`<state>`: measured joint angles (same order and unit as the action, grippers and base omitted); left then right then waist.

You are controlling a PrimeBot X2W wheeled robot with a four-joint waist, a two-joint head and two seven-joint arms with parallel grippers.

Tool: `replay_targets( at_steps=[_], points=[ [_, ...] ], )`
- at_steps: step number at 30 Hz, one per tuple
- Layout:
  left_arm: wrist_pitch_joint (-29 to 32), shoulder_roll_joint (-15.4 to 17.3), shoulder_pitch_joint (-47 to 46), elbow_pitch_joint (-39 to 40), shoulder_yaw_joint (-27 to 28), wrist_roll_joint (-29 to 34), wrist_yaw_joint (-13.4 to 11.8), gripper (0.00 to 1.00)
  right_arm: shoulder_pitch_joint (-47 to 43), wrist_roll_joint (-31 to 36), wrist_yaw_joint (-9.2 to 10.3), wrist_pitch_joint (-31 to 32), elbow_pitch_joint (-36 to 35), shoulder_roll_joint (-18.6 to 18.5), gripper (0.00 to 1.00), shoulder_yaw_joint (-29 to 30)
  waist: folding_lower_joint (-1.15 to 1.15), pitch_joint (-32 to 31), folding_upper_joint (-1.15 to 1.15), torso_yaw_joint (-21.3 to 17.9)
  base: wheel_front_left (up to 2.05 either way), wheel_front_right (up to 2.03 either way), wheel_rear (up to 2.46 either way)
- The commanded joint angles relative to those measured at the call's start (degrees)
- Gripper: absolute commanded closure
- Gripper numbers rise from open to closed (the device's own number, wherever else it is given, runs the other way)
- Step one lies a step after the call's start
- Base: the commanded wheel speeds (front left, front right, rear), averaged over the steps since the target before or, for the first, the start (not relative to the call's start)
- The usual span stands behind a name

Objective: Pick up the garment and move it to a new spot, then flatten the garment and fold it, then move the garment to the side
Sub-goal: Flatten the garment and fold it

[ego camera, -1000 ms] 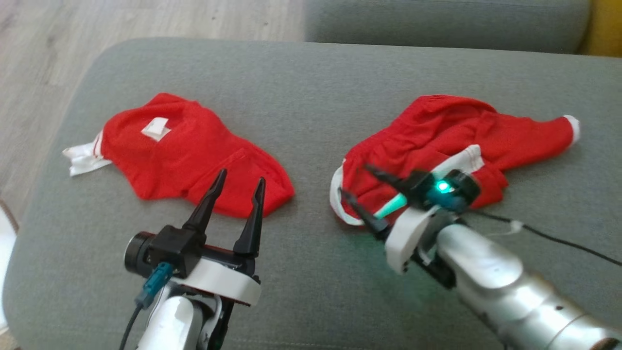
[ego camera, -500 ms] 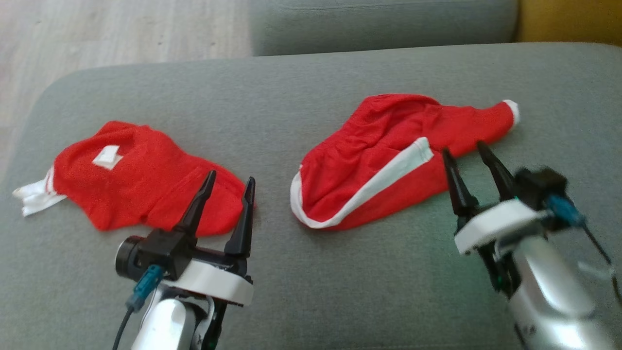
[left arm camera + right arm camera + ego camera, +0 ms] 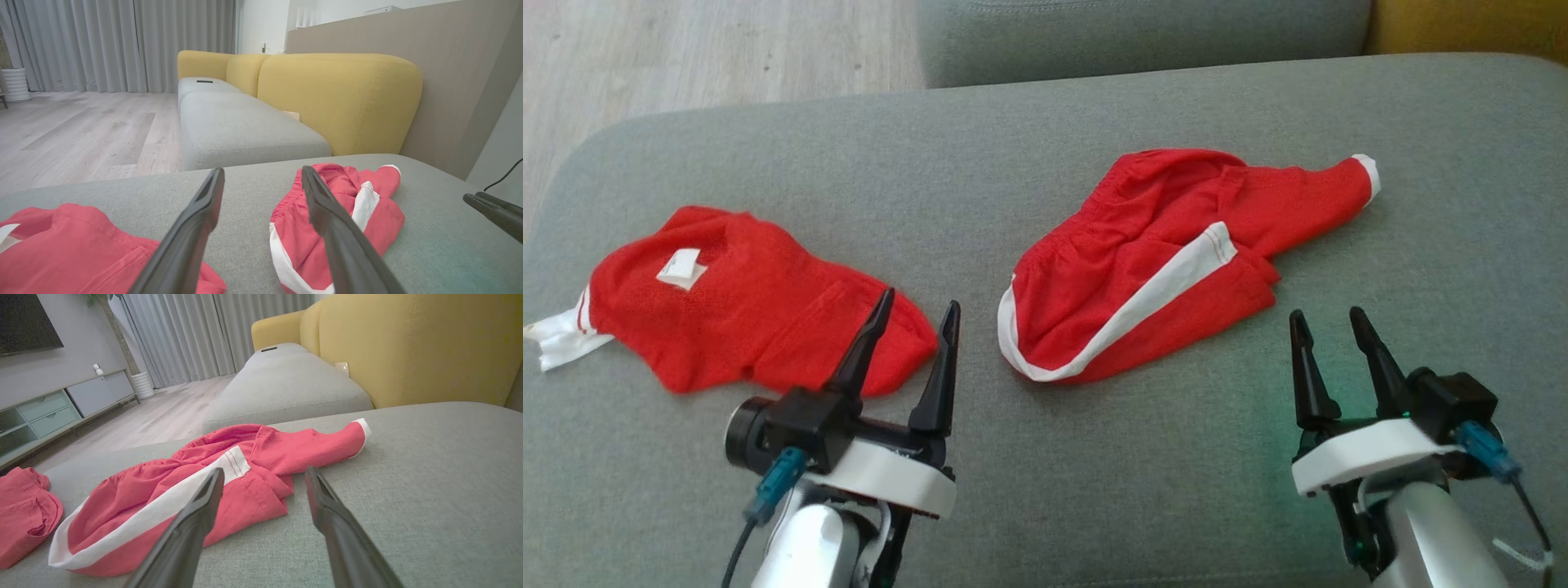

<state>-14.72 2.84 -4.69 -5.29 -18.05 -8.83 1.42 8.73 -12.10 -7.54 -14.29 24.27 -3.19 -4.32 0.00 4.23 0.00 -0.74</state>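
The left gripper (image 3: 920,298) and right gripper (image 3: 1325,314) are held wide open, nothing gripped. The crumpled red shorts (image 3: 1152,261) are spread loose on the cushion (image 3: 1045,457) just ahead of the right fingertips, probably for flattening. Another red garment (image 3: 752,318) is parked by the left fingertips.

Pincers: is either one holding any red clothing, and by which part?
Nothing is held. The left pincer and right pincer both stand open and empty; the white-striped garment and the other red garment lie free on the cushion.
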Motion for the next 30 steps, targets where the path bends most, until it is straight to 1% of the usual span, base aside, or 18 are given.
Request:
replay_targets(
  at_steps=[1,7,10,16,21,29,30],
  points=[
    [-0.3,0.0,-1.3,2.1,1.2,-0.4,-0.4,0.0,2.9,0.8,0.05,-0.3,-1.9,0.3,0.0,-1.3,0.0,0.5,0.0,0.5,0.0,0.0,0.0],
    [-0.3,0.0,-2.5,2.0,0.1,-0.3,-0.1,0.0,8.8,-2.2,0.05,5.3,1.5,0.3,0.0,-3.2,0.0,2.9,0.0,2.4,0.0,0.0,0.0],
    [-0.3,0.0,-3.3,1.7,-0.3,-0.4,0.2,0.0,12.9,-4.2,0.05,8.4,4.7,-0.6,0.0,-3.8,0.0,4.3,0.0,3.7,0.0,0.0,0.0],
    [-0.3,0.0,-5.0,1.2,-1.4,-0.7,0.4,0.0,20.3,-8.6,0.05,12.5,11.5,-3.5,0.0,-4.2,0.0,6.4,0.0,6.2,0.0,0.0,0.0],
    [-0.3,0.0,-5.7,1.0,-1.7,-0.9,0.4,0.0,23.8,-12.1,0.05,14.7,15.9,-5.1,0.0,-5.9,0.0,7.1,0.0,7.5,0.0,0.0,0.0],
    [-0.3,0.0,-5.8,0.9,-1.5,-0.8,0.3,0.0,25.4,-15.8,0.05,15.8,18.9,-6.4,0.0,-9.7,0.0,7.4,0.0,8.0,0.0,0.0,0.0],
    [-0.3,0.0,-5.8,0.9,-1.5,-0.8,0.3,0.0,25.5,-16.2,0.05,15.7,19.2,-6.4,0.42,-10.2,0.0,7.4,0.0,7.9,0.0,0.0,0.0]
  ],
)
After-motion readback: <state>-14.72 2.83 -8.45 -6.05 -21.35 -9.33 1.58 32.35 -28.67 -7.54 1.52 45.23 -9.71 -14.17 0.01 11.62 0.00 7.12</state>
